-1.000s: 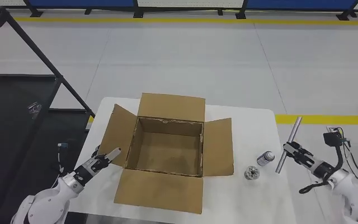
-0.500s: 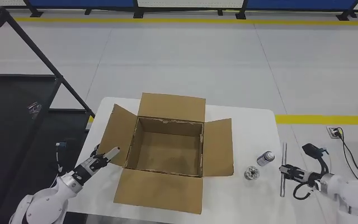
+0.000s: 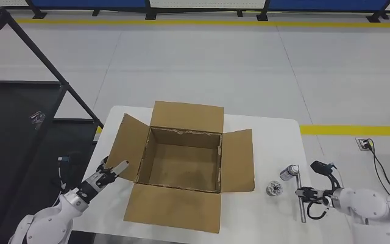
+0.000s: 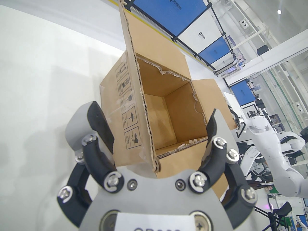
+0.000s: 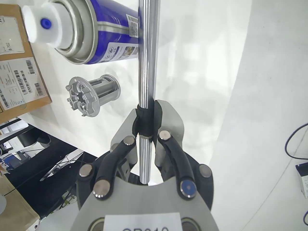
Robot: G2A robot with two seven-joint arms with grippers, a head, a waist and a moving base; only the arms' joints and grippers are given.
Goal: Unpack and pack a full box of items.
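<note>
A brown corrugated cardboard box (image 3: 173,207) sits mid-tabletop (image 3: 262,146) with all four flaps folded outward and a bare, square interior. From above, the card looks smooth. The left wrist view brings out its fluted, ragged torn edges, clear tape and black handling pictograms on an outer wall (image 4: 125,111).

The left tool (image 3: 114,166) hangs just beside the box's left flap. Its black-padded fingers are spread wide and hold nothing, and that flap's edge rises between them in its own camera (image 4: 154,118).

The right tool (image 3: 303,194) is near the tabletop's right edge, clamped on a slim polished steel rod (image 3: 300,182). In the wrist view its black pads (image 5: 147,116) pinch the mirror-bright shaft (image 5: 146,49) near its middle, above the glossy white surface (image 5: 192,49).

Between the rod and the box stand a spray can (image 3: 289,172) and, nearer the front edge, a small flanged aluminium cylinder (image 3: 275,188). Both look like grey discs from above. Up close, the can (image 5: 96,32) is blue with a silver shoulder and a white nozzle, and the cylinder (image 5: 93,94) has a notched, slotted rim and ribbed sides. White barcode labels show on the box flap there.
</note>
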